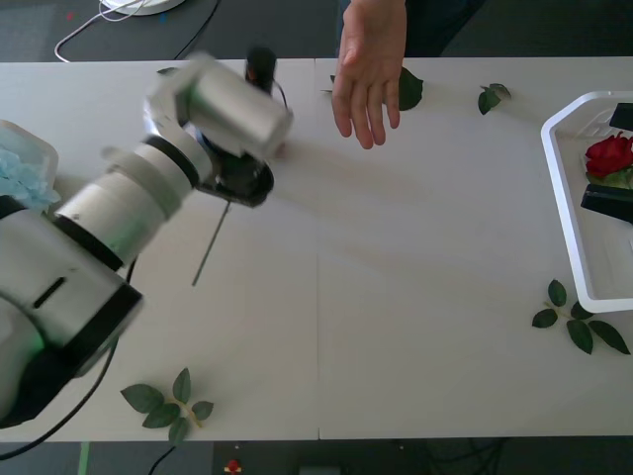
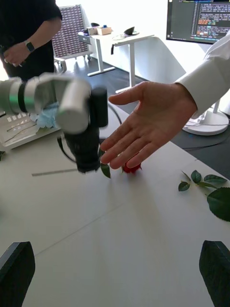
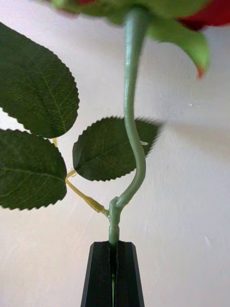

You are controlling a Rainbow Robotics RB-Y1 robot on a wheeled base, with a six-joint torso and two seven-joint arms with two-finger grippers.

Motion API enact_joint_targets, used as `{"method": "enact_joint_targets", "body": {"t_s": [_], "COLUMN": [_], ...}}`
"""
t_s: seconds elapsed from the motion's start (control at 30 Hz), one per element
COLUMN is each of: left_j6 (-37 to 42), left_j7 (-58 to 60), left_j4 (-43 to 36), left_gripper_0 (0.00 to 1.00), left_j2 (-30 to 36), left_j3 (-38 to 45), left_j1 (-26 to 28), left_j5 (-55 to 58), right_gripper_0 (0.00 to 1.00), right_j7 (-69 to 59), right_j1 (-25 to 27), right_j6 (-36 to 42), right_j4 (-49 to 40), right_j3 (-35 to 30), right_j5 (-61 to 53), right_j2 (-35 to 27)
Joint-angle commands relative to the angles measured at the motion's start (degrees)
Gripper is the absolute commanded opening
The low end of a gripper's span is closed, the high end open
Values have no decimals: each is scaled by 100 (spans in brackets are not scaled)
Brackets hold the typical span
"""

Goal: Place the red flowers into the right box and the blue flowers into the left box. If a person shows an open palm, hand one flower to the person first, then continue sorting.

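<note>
Near the bench's far edge, the left gripper (image 3: pixel 113 268), jaws clamped on a red rose (image 3: pixel 132 120), is still short of the person's open palm (image 1: pixel 370 69). Handover pending; another rose (image 1: pixel 609 155) already lies in the right box (image 1: pixel 566 213).

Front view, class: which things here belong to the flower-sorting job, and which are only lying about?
Belonging to the job:
- red rose, clamped by its stem in the left gripper
- person's open palm
- right box, a red rose inside
- blue flowers at the left edge

Lying about:
- loose leaf sprigs on the table
</note>
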Motion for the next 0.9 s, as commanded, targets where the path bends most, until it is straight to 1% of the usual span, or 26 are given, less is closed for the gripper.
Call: {"method": "enact_joint_targets", "body": {"t_s": [0.03, 0.07, 0.1, 0.13, 0.2, 0.23, 0.3, 0.33, 0.43, 0.53, 0.6, 0.63, 0.7, 0.77, 0.83, 0.87, 0.9], "left_j6": [900, 1146, 1348, 1454, 1796, 1867, 2174, 2218, 2249, 2249, 2249, 2249, 2051, 1770, 1120, 926, 469], "left_j7": [-167, -184, -202, -211, -246, -246, -299, -307, -633, -914, -1142, -1221, -1485, -1705, -1916, -1960, -1995], "left_j4": [-1290, -1703, -2099, -2301, -3074, -3285, -4103, -4314, -5412, -6045, -6555, -6669, -7056, -7276, -7460, -7504, -7557], "left_gripper_0": [0, 0, 0, 0, 0, 0, 0, 0, 0, 0, 0, 0, 0, 0, 0, 0, 0], "left_j2": [451, 513, 583, 609, 688, 715, 750, 750, 750, 750, 741, 750, 741, 750, 741, 750, 750], "left_j3": [780, 956, 1106, 1193, 1510, 1598, 2099, 2248, 3206, 3795, 4314, 4419, 4771, 4955, 5008, 4999, 4946], "left_j1": [349, 481, 613, 683, 929, 999, 1254, 1325, 1720, 2019, 2318, 2406, 2678, 2889, 3197, 3276, 3434], "left_j5": [-55, -46, -20, -11, 15, 24, 68, 77, 437, 815, 1228, 1351, 1817, 2169, 2626, 2749, 2986], "right_gripper_0": [100, 100, 100, 100, 100, 100, 100, 100, 100, 100, 100, 100, 100, 100, 100, 100, 100], "right_j7": [31, 31, 31, 31, 48, 57, 66, 66, 66, 48, 31, 31, 22, 13, -4, -4, -22], "right_j1": [77, 261, 323, 349, 454, 463, 507, 516, 516, 525, 534, 534, 534, 542, 534, 534, 534], "right_j6": [-49, -32, -32, -32, -67, -67, -49, -49, -32, -23, 3, 3, 12, 21, 65, 65, 91], "right_j4": [-44, 17, 17, 17, 26, 26, 26, 26, 26, 26, 26, 26, 26, 26, 26, 26, 26], "right_j3": [21, 56, 39, 39, 12, 4, -23, -23, -32, -23, -23, -23, -23, -23, -23, -23, -14], "right_j5": [-60, -60, -68, -104, -306, -350, -429, -438, -534, -561, -605, -622, -666, -701, -763, -780, -815], "right_j2": [-252, -217, -208, -226, -287, -305, -314, -314, -314, -314, -314, -314, -314, -296, -287, -279, -270]}}
